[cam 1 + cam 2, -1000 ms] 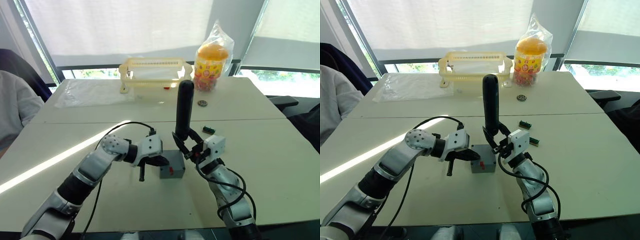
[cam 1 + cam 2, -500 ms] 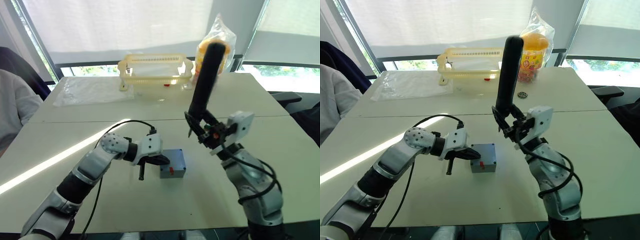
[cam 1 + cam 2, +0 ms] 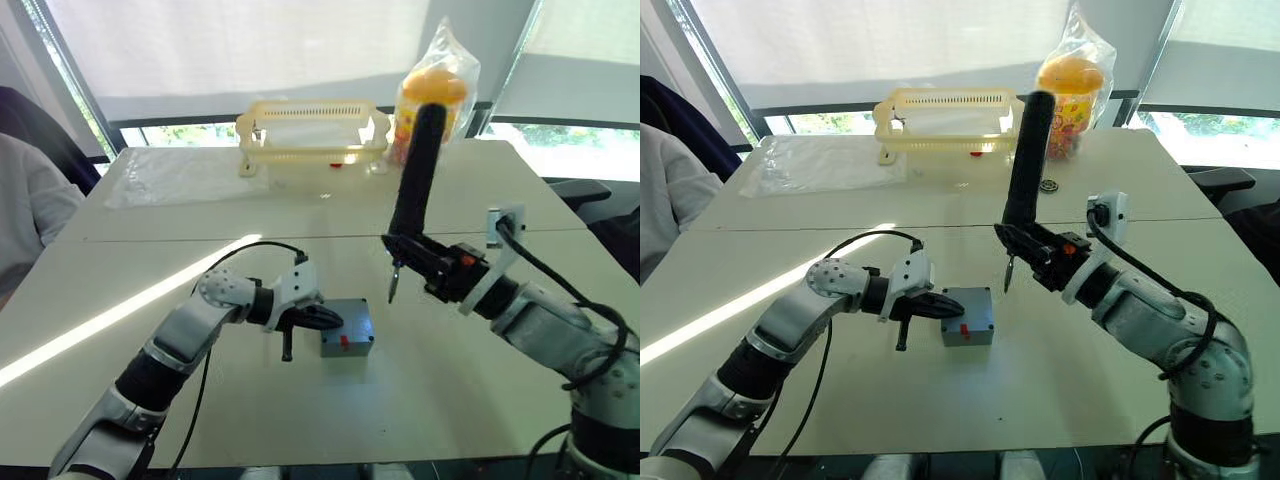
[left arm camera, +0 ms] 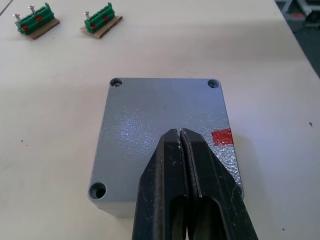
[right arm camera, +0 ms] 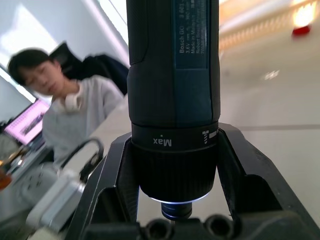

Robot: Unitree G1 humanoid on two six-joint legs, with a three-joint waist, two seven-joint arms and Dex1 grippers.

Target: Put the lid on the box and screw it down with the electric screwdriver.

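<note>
White table (image 3: 520,400): right tool (image 3: 425,262) clamps the electric screwdriver (image 3: 414,190) near-upright, bit down; left tool (image 3: 318,318) together.

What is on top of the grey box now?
The lid covers the box, and the shut left gripper rests on it. Three corner screw holes show; the fourth corner is hidden by the fingers. The inside is covered.

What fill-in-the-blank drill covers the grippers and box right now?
1. The right gripper is shut on the ____.
2. The left gripper, fingers shut, rests on the ____ that already covers the box.
3. The mark on the box's side is ____.
4. Behind the box on the table stands a ____ basket.

Missing words: screwdriver; lid; red; yellow
</note>
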